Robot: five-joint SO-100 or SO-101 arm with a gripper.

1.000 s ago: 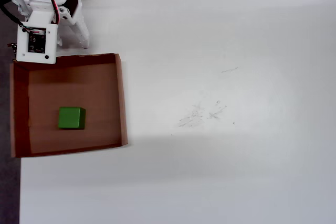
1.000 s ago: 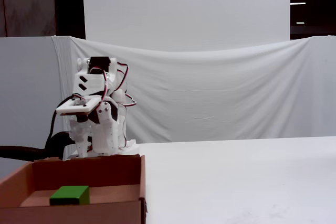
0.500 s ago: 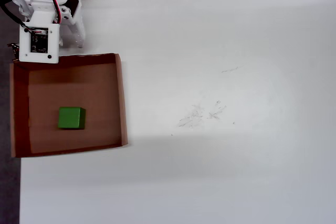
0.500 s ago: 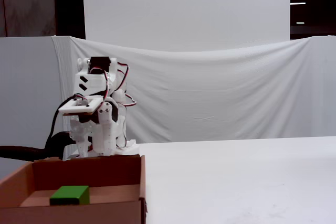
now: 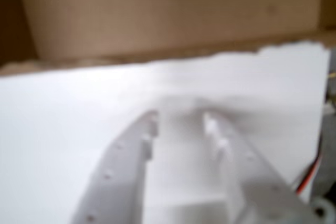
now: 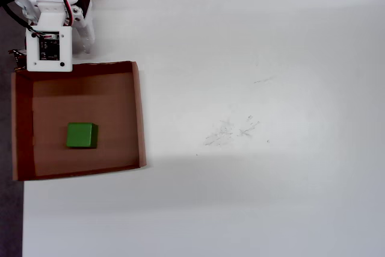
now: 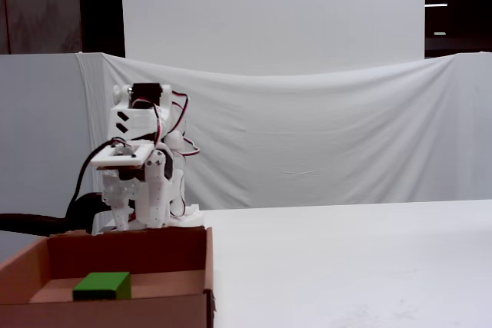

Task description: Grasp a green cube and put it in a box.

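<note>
The green cube [image 6: 80, 135] lay flat on the floor of the box [image 6: 138, 112], in the left half of the floor as the overhead view showed it and somewhat nearer the lower wall than the upper one. It touched none of the four walls. In the fixed view the cube [image 7: 102, 286] sat low inside the box [image 7: 131, 253], with only its top and one side face visible above the near wall.

The box stood at the left edge of the table [image 6: 258, 88] in the overhead view, its left wall roughly level with that edge and its upper wall just below the arm [image 6: 51, 22]. The arm was folded back over its own base at the upper-left corner of the table, with a small circuit board [image 6: 50, 48] facing upward directly beside the upper wall of the box.

The gripper [image 5: 181, 121] was empty. In the wrist view its two white fingers [image 5: 131, 150] stood apart, with a clear gap of bare table surface between them, so the jaws were parted. The fingertips pointed toward the torn rim of the box, which with the box's inside filled the top of that view. The wrist view was blurred, so fine detail of the fingertips could not be made out.

A patch of faint grey scuff marks [image 6: 231, 129] lay on the table, well apart from the box, toward the centre.

A white cloth backdrop [image 7: 323, 136] hung behind the table in the fixed view.
</note>
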